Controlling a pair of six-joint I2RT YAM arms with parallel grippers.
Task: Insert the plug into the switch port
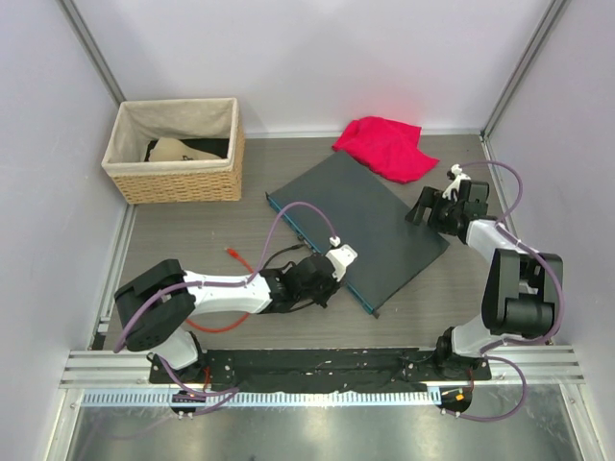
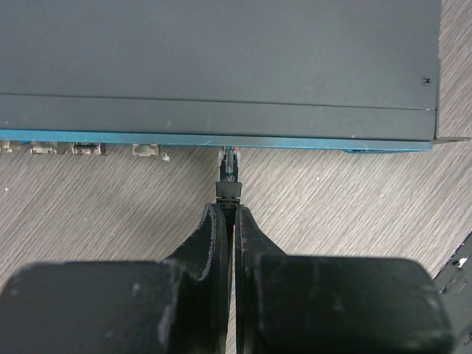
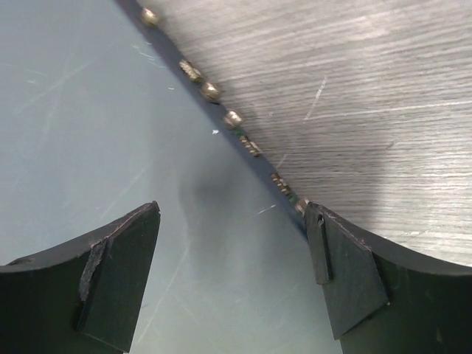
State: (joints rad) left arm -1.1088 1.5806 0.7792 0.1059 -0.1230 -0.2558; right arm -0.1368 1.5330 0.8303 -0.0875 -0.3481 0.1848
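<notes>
The switch (image 1: 357, 223) is a flat dark-grey box lying diagonally mid-table. Its teal-blue front face (image 2: 310, 142) faces my left gripper, and several ports (image 2: 87, 149) line it to the left. My left gripper (image 2: 230, 212) is shut on the black boot of the plug (image 2: 230, 173). The plug's clear tip points at the teal face and touches it; I cannot tell whether it sits in a port. In the top view the left gripper (image 1: 332, 272) is at the switch's near edge. My right gripper (image 3: 232, 214) is open and empty over the switch's far right corner (image 1: 423, 206).
A woven basket (image 1: 178, 173) with cloth lining stands at the back left. A red cloth (image 1: 384, 146) lies behind the switch. A red cable (image 1: 216, 327) with an orange end (image 1: 233, 253) lies by the left arm. The switch's rear connectors (image 3: 210, 91) show in the right wrist view.
</notes>
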